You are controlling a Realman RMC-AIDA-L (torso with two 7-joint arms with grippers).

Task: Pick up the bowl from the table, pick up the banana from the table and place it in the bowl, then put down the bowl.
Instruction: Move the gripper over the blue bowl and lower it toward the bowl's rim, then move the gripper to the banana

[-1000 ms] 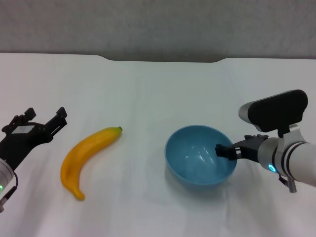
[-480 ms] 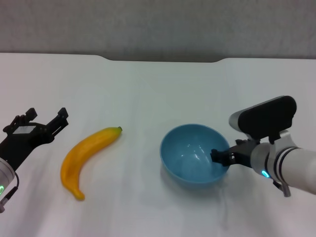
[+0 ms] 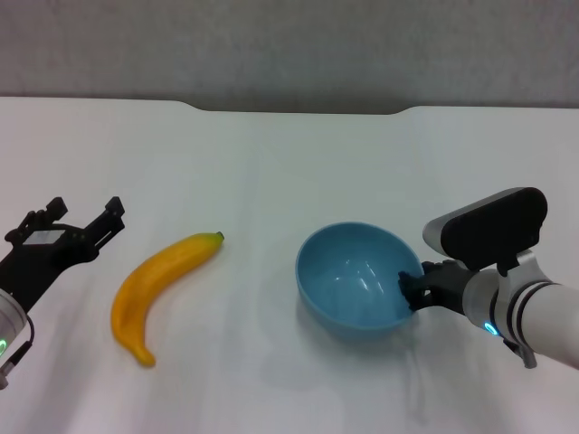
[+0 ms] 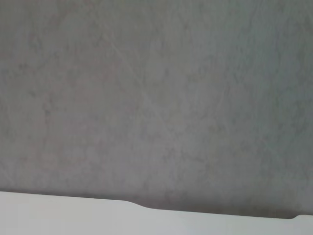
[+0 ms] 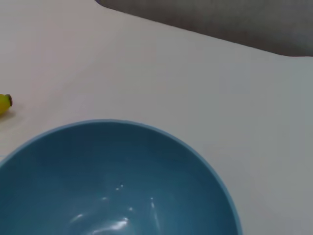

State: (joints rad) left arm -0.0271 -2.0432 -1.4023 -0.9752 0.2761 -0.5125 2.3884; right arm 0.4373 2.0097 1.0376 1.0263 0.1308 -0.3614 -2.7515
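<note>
The light-blue bowl [image 3: 353, 285] sits right of centre in the head view, on the white table [image 3: 271, 163], with a faint shadow under it. My right gripper [image 3: 414, 289] is closing on the bowl's right rim. The right wrist view looks into the empty bowl [image 5: 112, 186], and the banana's stem tip [image 5: 5, 104] shows beyond it. The yellow-orange banana [image 3: 161, 276] lies on the table left of the bowl, stem toward the bowl. My left gripper [image 3: 77, 221] is open and empty, hovering left of the banana.
A shallow dark notch [image 3: 298, 108] cuts the table's far edge, with a grey wall behind. The left wrist view shows only that wall and the table's far edge [image 4: 58, 213].
My right gripper has shifted the bowl slightly left. The left arm and the banana have not moved.
</note>
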